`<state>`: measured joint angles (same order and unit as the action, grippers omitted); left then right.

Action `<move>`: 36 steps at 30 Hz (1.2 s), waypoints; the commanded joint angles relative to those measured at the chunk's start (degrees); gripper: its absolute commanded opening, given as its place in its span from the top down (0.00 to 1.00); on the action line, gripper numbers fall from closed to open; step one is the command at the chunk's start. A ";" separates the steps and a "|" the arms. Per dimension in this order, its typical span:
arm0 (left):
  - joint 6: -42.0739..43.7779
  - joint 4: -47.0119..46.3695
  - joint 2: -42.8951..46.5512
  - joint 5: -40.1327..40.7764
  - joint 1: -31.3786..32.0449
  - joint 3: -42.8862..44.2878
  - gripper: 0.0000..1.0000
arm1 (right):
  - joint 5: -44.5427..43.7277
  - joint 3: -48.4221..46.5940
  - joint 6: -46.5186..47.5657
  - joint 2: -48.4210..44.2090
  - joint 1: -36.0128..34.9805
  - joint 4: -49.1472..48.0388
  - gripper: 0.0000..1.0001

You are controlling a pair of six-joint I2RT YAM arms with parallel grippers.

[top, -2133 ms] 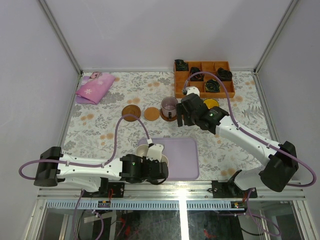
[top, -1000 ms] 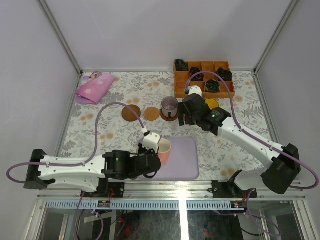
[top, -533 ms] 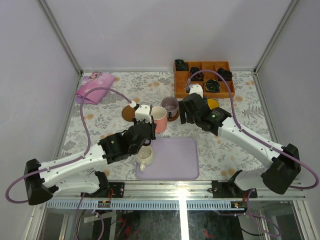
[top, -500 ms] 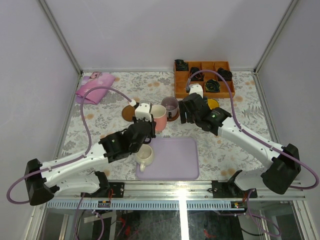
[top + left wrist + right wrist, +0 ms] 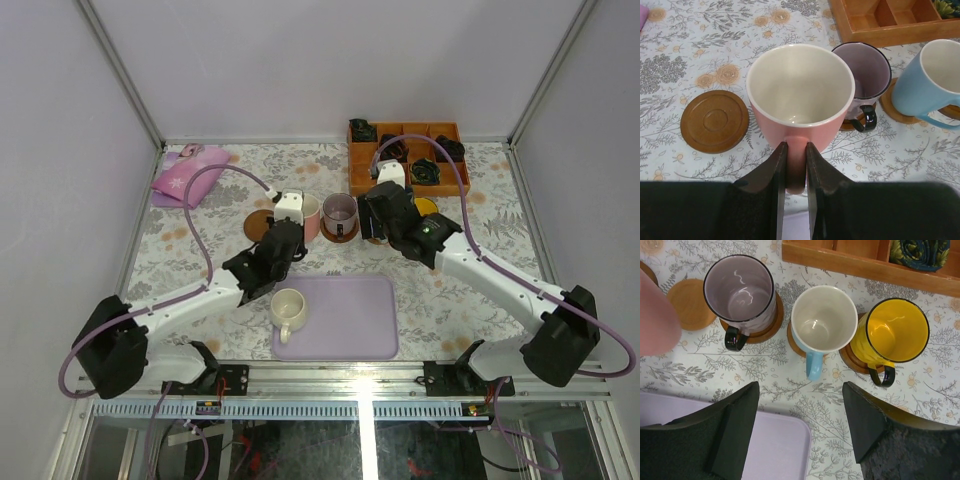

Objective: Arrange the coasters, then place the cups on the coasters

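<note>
My left gripper (image 5: 795, 150) is shut on the handle of a pink cup (image 5: 799, 95) with a cream inside. It holds the cup upright between a dark bare coaster (image 5: 715, 120) and the mauve cup (image 5: 864, 75). The mauve cup (image 5: 739, 289), the pale blue cup (image 5: 822, 320) and the yellow cup (image 5: 895, 330) each stand on a coaster. A tan coaster (image 5: 690, 304) lies bare beside the pink cup (image 5: 657, 315). My right gripper (image 5: 800, 412) hangs open above the pale blue cup's handle, holding nothing. A cream cup (image 5: 288, 308) stands on the lilac tray (image 5: 350, 320).
The wooden box (image 5: 400, 172) with rolled-up dark cloths stands just behind the cup row. A pink folded cloth (image 5: 188, 176) lies at the back left. My two arms are close together over the row, left gripper (image 5: 296, 228) and right gripper (image 5: 377, 222).
My left arm has lifted the pink cup off the tray and carried it back to the coaster row beside the mauve cup. The right gripper has stayed over the cups.
</note>
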<state>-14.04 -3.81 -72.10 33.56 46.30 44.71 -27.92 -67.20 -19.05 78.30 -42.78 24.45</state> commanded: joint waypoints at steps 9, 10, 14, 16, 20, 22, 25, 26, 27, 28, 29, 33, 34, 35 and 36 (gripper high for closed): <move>3.18 -23.91 -7.12 1.15 -3.98 -1.95 1.00 | -1.95 -2.37 1.03 0.85 1.45 -5.90 0.27; 3.03 -24.14 -7.91 0.98 -4.25 -1.68 1.00 | -1.85 -2.27 1.03 1.00 1.55 -5.88 0.27; 2.20 -24.64 -11.02 0.55 -5.35 -0.19 1.00 | -0.78 -2.26 0.94 1.70 1.99 -5.89 0.27; 1.30 -24.71 -12.32 0.42 -5.89 0.41 1.00 | -0.44 -2.27 0.98 1.91 2.28 -6.07 0.27; 0.22 -25.74 -14.55 0.68 -6.31 1.29 1.00 | 0.29 -2.19 1.19 2.32 2.76 -6.32 0.27; 0.03 -26.42 -15.43 0.74 -6.44 1.73 1.00 | 0.41 -2.21 1.27 2.61 3.09 -6.42 0.27; 0.06 -27.12 -16.30 0.85 -6.73 2.37 1.00 | 1.16 -2.17 1.30 2.98 3.53 -6.46 0.28; 0.13 -27.50 -16.57 1.04 -6.79 2.52 1.00 | 1.93 -2.17 1.32 3.06 3.58 -6.58 0.28; 0.15 -27.83 -16.71 1.11 -6.90 2.68 1.00 | 2.21 -2.15 1.30 3.15 3.66 -6.60 0.28; 0.09 -28.16 -16.92 1.25 -6.98 2.83 1.00 | 2.44 -2.15 1.29 3.25 3.75 -6.56 0.28; 0.05 -28.59 -17.25 1.38 -7.09 2.92 1.00 | 2.62 -2.15 1.23 3.34 3.85 -6.64 0.28; -0.33 -29.03 -18.71 1.40 -7.52 3.99 1.00 | 3.58 -2.09 0.97 3.76 4.16 -6.73 0.28; -0.55 -28.75 -19.17 1.29 -7.62 4.34 1.00 | 3.77 -2.06 0.97 3.86 4.20 -6.84 0.28; -0.80 -28.33 -19.47 1.27 -7.61 4.60 1.00 | 4.02 -2.09 0.87 3.94 4.20 -6.80 0.28; -1.18 -27.83 -19.79 1.31 -7.70 4.86 1.00 | 4.15 -2.13 0.88 3.96 4.28 -6.82 0.28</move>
<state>-13.65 -23.20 -91.15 32.42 39.20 46.02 -25.26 -67.26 -18.37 82.13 -39.07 20.14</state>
